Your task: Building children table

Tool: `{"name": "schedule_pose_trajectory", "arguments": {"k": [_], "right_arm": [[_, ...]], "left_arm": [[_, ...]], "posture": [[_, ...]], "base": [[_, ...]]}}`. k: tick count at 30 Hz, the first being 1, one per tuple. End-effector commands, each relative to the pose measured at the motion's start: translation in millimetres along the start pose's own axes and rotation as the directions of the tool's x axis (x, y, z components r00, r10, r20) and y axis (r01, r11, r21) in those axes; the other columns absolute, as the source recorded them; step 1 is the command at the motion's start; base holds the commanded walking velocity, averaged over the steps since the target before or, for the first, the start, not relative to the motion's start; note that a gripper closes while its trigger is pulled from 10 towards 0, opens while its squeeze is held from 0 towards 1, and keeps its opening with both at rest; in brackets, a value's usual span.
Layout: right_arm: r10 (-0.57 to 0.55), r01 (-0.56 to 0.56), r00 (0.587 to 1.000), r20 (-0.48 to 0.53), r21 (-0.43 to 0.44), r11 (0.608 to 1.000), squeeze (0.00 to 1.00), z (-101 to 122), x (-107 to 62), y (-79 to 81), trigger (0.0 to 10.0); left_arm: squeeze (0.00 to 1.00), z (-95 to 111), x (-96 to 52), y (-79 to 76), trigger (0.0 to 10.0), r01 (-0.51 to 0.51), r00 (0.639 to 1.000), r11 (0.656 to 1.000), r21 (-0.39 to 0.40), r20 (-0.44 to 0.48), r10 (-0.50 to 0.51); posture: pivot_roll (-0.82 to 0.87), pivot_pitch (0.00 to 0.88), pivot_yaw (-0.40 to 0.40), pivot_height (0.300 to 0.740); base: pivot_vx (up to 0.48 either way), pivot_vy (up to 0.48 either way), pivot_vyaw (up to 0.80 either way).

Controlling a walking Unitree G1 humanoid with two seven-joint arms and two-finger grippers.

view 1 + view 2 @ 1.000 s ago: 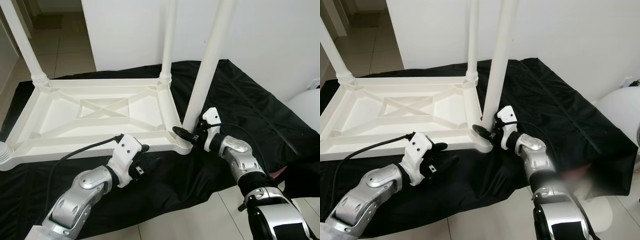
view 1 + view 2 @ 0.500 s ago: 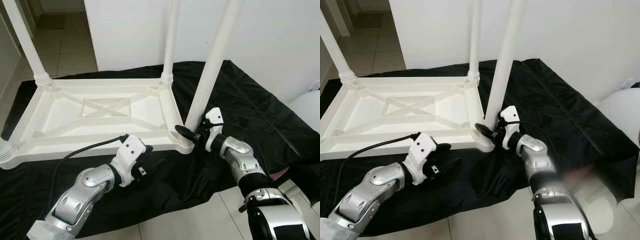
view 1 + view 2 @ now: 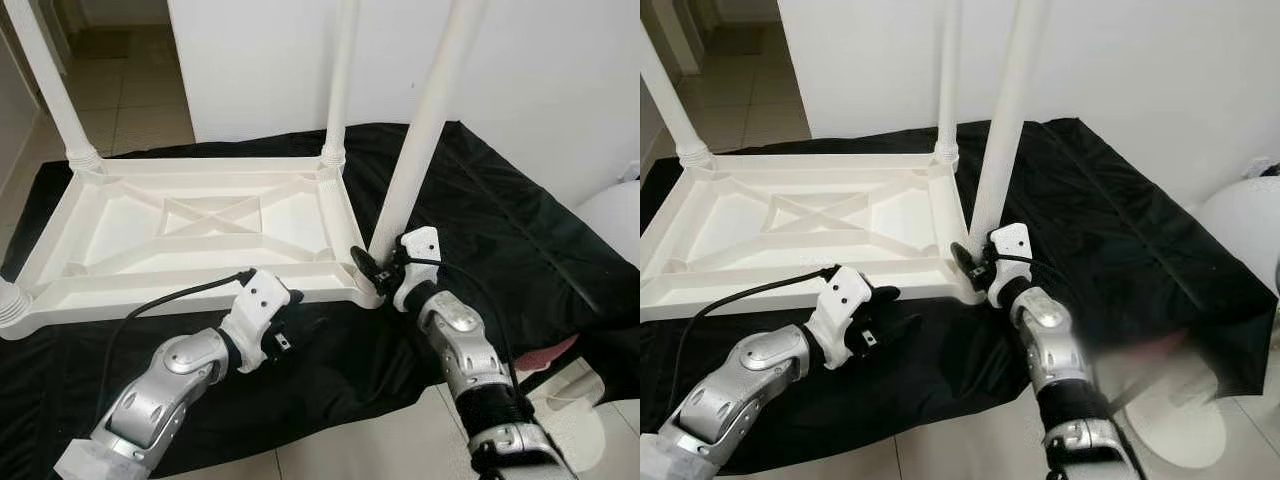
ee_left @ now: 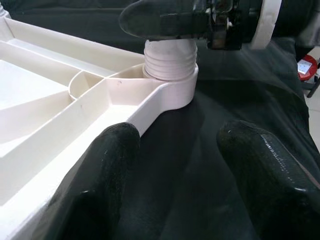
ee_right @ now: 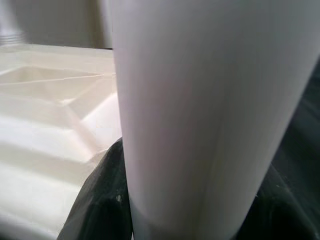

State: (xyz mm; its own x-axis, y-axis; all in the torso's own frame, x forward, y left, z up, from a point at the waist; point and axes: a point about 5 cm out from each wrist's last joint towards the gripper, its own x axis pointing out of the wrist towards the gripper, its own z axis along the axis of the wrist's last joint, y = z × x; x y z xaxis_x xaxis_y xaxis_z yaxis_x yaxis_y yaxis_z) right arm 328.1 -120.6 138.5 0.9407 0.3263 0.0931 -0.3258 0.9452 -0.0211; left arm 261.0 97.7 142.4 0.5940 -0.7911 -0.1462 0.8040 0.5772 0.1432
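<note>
The tabletop (image 3: 190,225) lies upside down on the black sheet (image 3: 520,230), ribs up, and three more legs already stand in the other corners. The action is at the near right corner, where the right gripper (image 3: 378,270) is wrapped around the foot of the leg (image 3: 420,130), just above the threaded collar. One black finger curls round the side facing the tabletop; the right wrist view has the white shaft pressed right between the two fingers, so that gripper is clamped on the leg.

Here is the relation that counts: the leg's long axis runs almost straight up out of the socket (image 4: 172,82), leaning slightly away from the tabletop toward the wall. The right gripper grips it from the robot's side, low down, nearly touching the socket rim. In the left wrist view the ribbed thread still shows above the socket, so the leg looks not fully seated. Any further turning has to go round that upright axis, and the right arm is the one already on it.

The left gripper (image 3: 290,335) sits just off the tabletop's near edge, down on the sheet, with its fingers (image 4: 107,165) spread wide and holding nothing. It points along the edge toward the same corner, with the socket straight ahead of it, close but not touching. It looks well placed to brace the tabletop if the leg gets twisted.
</note>
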Motion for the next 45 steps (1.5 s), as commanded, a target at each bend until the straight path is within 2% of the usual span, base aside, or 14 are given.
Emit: {"name": "schedule_pose_trajectory", "arguments": {"k": [1,3,5,10,18,19,21,22,28,35,36,38,39,45], "right_arm": [[-0.076,0.076,0.995,-0.065,-0.004,0.997,0.0,-10.1,-5.1,-1.1,10.0],[-0.217,0.22,0.973,-0.072,0.039,0.975,0.0,-9.8,-7.2,7.3,10.0],[-0.287,0.293,0.955,-0.076,0.084,0.952,0.0,-7.8,-7.0,13.5,10.0],[-0.274,0.281,0.959,-0.076,0.112,0.953,0.0,-2.3,-6.5,24.5,10.0],[-0.285,0.292,0.954,-0.094,0.077,0.953,0.0,0.3,-12.6,20.2,10.0],[-0.278,0.284,0.957,-0.086,0.06,0.957,0.23,2.0,-13.4,19.5,10.0],[-0.274,0.278,0.958,-0.079,0.048,0.959,0.23,3.4,-13.8,18.9,10.0],[-0.26,0.264,0.963,-0.076,0.047,0.963,1.0,4.1,-15.3,16.0,10.0],[-0.22,0.223,0.973,-0.069,0.033,0.974,1.0,5.9,-17.5,13.1,10.0],[-0.082,0.082,0.996,-0.034,-0.004,0.997,1.0,13.3,-15.1,6.1,10.0],[-0.01,0.01,1.0,-0.022,0.005,1.0,0.09,16.9,-13.9,5.6,10.0],[0.032,-0.031,0.999,-0.015,0.008,0.999,0.09,18.9,-13.7,5.9,10.0],[0.078,-0.078,0.997,-0.003,0.004,0.997,0.0,21.2,-13.4,6.2,10.0],[0.247,-0.246,0.969,0.034,-0.018,0.969,0.0,30.6,-11.9,0.6,10.0]], "left_arm": [[0.0,-1.9,1.0,-5.3,10.0,0.116,0.993,0.993,0.013,-0.014,-0.116],[0.0,-2.6,1.8,-4.0,10.0,0.105,0.994,0.994,0.019,-0.015,-0.105],[0.0,-3.1,2.3,-3.7,10.0,0.099,0.995,0.995,0.02,-0.015,-0.098],[0.0,-3.0,2.0,-5.6,10.0,0.106,0.994,0.994,0.013,-0.01,-0.106],[0.0,-2.2,4.1,-5.7,10.0,0.118,0.993,0.993,0.017,-0.007,-0.118],[0.0,-2.0,3.5,-3.7,10.0,0.113,0.994,0.993,0.018,-0.006,-0.113],[0.0,-1.8,3.0,-2.3,10.0,0.109,0.994,0.994,0.018,-0.005,-0.109],[0.0,-2.2,1.9,-0.7,10.0,0.105,0.994,0.994,0.019,-0.007,-0.105],[0.0,-1.5,1.9,-0.6,10.0,0.107,0.994,0.994,0.019,-0.007,-0.107],[0.0,-0.7,1.9,-1.3,10.0,0.106,0.994,0.994,0.018,-0.005,-0.106],[0.0,-0.4,1.1,-0.7,10.0,0.101,0.995,0.995,0.014,-0.004,-0.101],[0.0,-0.4,0.4,-0.4,10.0,0.098,0.995,0.995,0.011,-0.004,-0.098],[0.0,-0.7,0.0,-0.4,10.0,0.096,0.995,0.995,0.012,-0.005,-0.096],[0.0,0.8,-0.7,-2.3,10.0,0.098,0.995,0.995,0.011,0.0,-0.098]], "posture": [[-0.02,0.001,-0.037,0.74],[-0.02,0.0,-0.04,0.74],[-0.01,0.0,-0.041,0.74],[-0.02,0.0,-0.037,0.74],[-0.04,0.014,-0.042,0.74],[-0.05,0.016,-0.042,0.74],[-0.05,0.019,-0.041,0.74],[-0.05,0.027,-0.039,0.74],[-0.06,0.034,-0.035,0.74],[-0.05,0.042,-0.037,0.74],[-0.04,0.046,-0.03,0.74],[-0.04,0.046,-0.03,0.74],[-0.03,0.045,-0.032,0.74],[-0.01,0.038,-0.039,0.74]], "base": [[0.0,0.0,0.0],[0.0,0.0,0.0],[0.0,0.0,0.0],[0.0,0.0,0.0],[0.0,0.0,0.0],[0.0,0.0,0.0],[0.0,0.0,0.0],[0.0,0.0,0.0],[0.0,0.0,0.0],[0.0,0.0,0.0],[0.0,0.0,0.0],[0.0,0.0,0.0],[0.0,0.0,0.0],[0.0,0.0,0.0]]}}
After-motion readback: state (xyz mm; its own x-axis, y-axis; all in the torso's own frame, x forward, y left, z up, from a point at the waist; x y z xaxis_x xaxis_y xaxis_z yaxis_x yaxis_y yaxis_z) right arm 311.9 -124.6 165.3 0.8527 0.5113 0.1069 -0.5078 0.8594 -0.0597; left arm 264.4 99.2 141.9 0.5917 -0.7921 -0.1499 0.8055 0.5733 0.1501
